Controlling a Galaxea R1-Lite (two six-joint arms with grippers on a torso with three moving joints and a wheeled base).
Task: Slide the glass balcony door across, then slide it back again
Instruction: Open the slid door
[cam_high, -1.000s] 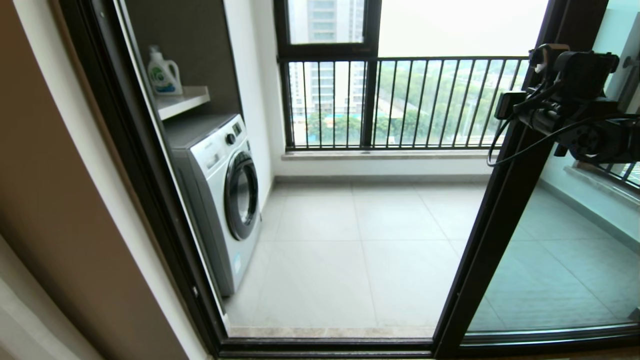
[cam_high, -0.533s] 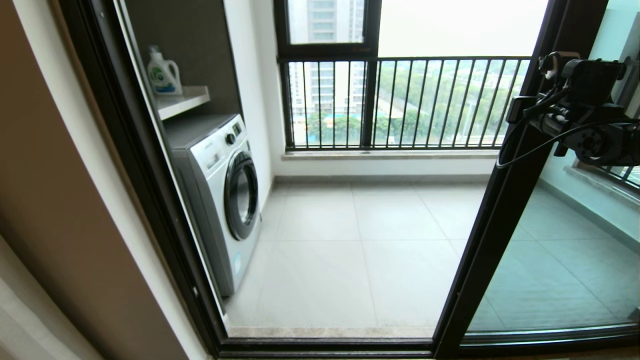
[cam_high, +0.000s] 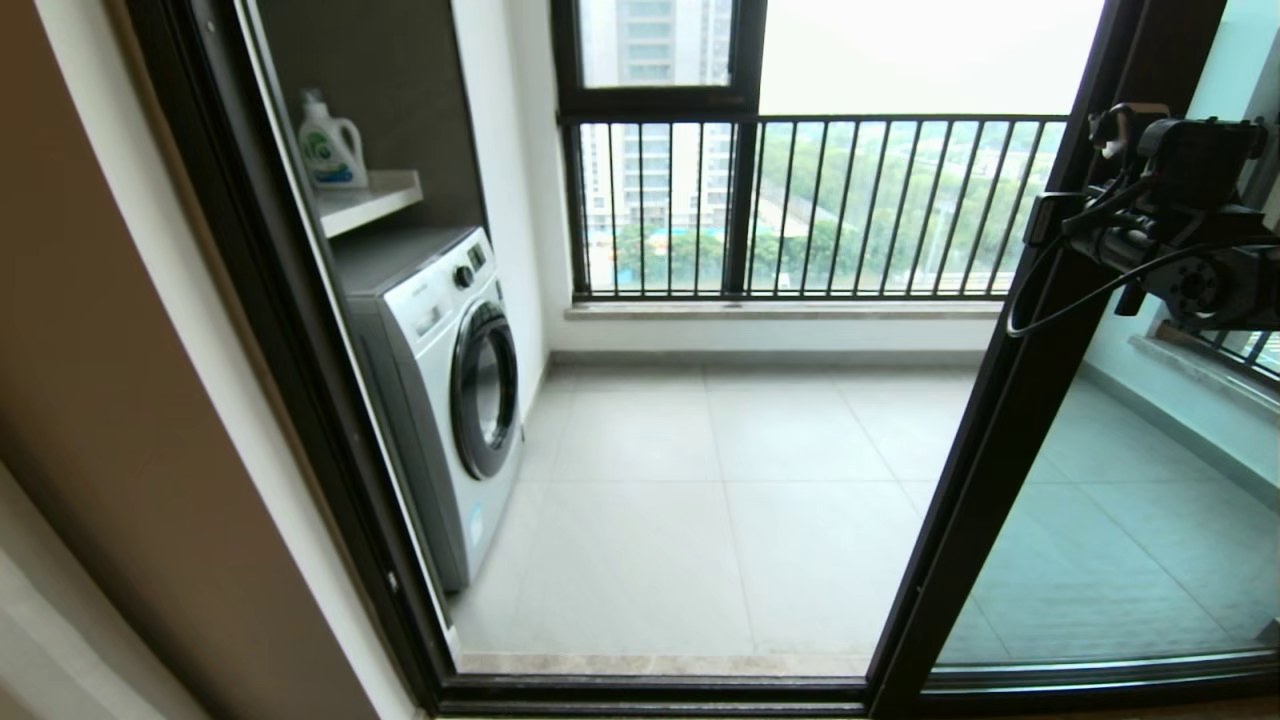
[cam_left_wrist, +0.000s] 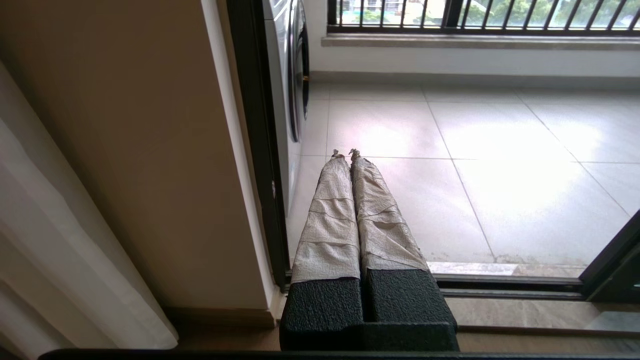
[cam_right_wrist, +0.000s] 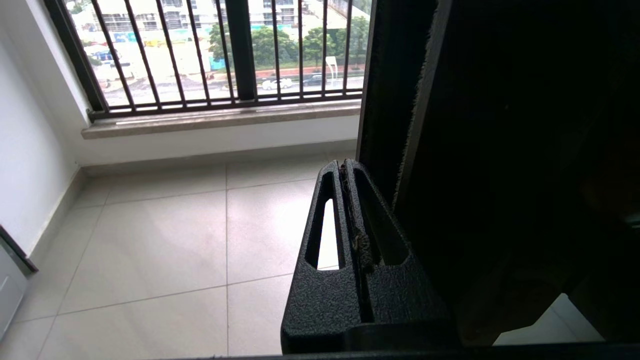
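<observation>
Glass balcony door (cam_high: 1010, 420) parked at right of opening, black upright running tall beside right gripper (cam_right_wrist: 347, 167), fingers pressed together on nothing and flanking its free edge; left gripper (cam_left_wrist: 345, 152) likewise clenched empty, low by the threshold, farther off.

No text can be read with certainty in these pictures. The washing machine (cam_high: 440, 390) on the left has a small dark brand mark on its front panel, near the round knob, but the letters are too small to make out. The white detergent bottle (cam_high: 328, 148) on the shelf (cam_high: 372, 200) above it carries a green and blue label, and its words cannot be read either.
</observation>
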